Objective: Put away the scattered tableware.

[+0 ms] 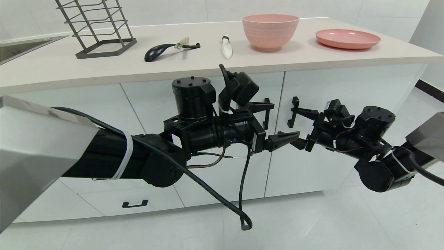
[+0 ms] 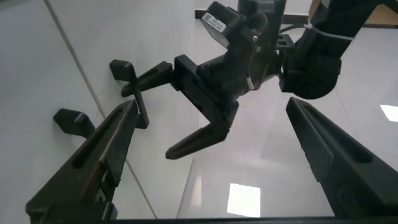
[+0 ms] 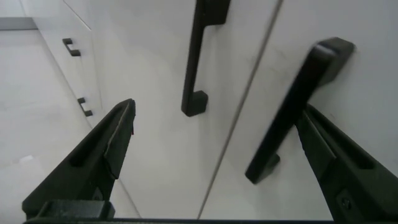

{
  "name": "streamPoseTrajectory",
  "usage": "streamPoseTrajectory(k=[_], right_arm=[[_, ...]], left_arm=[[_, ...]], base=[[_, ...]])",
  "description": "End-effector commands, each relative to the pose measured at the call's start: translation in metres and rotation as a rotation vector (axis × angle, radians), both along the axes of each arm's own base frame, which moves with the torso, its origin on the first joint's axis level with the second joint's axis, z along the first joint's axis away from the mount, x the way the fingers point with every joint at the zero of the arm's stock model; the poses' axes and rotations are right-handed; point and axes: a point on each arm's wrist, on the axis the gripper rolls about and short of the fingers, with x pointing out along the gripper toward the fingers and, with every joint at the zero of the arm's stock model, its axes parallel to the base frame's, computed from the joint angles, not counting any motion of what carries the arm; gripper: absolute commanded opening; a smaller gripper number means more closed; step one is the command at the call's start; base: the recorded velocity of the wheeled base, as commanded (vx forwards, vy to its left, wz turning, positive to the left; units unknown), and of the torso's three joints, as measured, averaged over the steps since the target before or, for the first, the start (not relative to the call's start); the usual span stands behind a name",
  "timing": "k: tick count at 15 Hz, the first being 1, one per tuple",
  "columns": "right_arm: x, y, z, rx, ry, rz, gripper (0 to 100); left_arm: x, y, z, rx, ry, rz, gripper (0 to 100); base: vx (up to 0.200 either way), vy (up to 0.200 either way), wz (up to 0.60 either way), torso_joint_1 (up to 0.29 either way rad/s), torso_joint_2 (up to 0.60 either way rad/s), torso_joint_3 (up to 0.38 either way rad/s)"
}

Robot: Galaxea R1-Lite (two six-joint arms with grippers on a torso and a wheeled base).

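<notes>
You've stowed nothing, it seems: bowl (image 1: pixel 270 31), plate (image 1: pixel 347 38), black spoon (image 1: pixel 158 51) and white spoon (image 1: pixel 227 47) lie on the counter (image 1: pixel 208 66) at twelve o'clock (rack (image 1: pixel 97 27) at eleven). The left gripper (image 1: pixel 279 121) and right gripper (image 1: pixel 297 126) hang spread and empty.

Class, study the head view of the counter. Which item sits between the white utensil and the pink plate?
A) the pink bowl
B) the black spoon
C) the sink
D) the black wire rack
A: the pink bowl stands upright on the counter, with the white utensil on its left and the pink plate on its right.
</notes>
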Motion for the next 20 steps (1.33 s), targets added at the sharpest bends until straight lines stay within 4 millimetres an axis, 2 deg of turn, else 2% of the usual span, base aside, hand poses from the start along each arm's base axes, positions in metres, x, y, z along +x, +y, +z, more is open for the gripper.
streamPoseTrajectory(k=[1, 4, 8, 13, 16, 20], right_arm=[[0.009, 0.004, -0.007, 0.000, 0.000, 0.003, 100], [0.008, 0.015, -0.010, -0.013, 0.001, 0.108, 100], [-0.008, 0.012, 0.001, -0.029, -0.004, 0.183, 100], [-0.068, -0.003, 0.020, -0.046, 0.032, 0.216, 100], [-0.110, -0.014, 0.016, -0.060, 0.087, 0.219, 100], [-0.131, -0.020, 0.015, -0.068, 0.105, 0.215, 100]], left_arm=[[0.008, 0.004, -0.001, -0.002, -0.003, 0.020, 100], [0.016, 0.003, 0.001, -0.012, -0.017, 0.029, 100], [0.017, 0.000, -0.002, -0.009, -0.013, 0.028, 100], [0.015, -0.012, -0.011, 0.000, -0.003, 0.003, 100], [0.014, -0.032, -0.015, -0.008, -0.013, -0.028, 100], [0.009, -0.067, -0.013, -0.041, -0.045, -0.028, 100]], base=[[0.000, 0.000, 0.00, 0.000, 0.00, 0.000], [0.000, 0.000, 0.00, 0.000, 0.00, 0.000], [0.000, 0.000, 0.00, 0.000, 0.00, 0.000], [0.000, 0.000, 0.00, 0.000, 0.00, 0.000], [0.000, 0.000, 0.00, 0.000, 0.00, 0.000], [0.000, 0.000, 0.00, 0.000, 0.00, 0.000]])
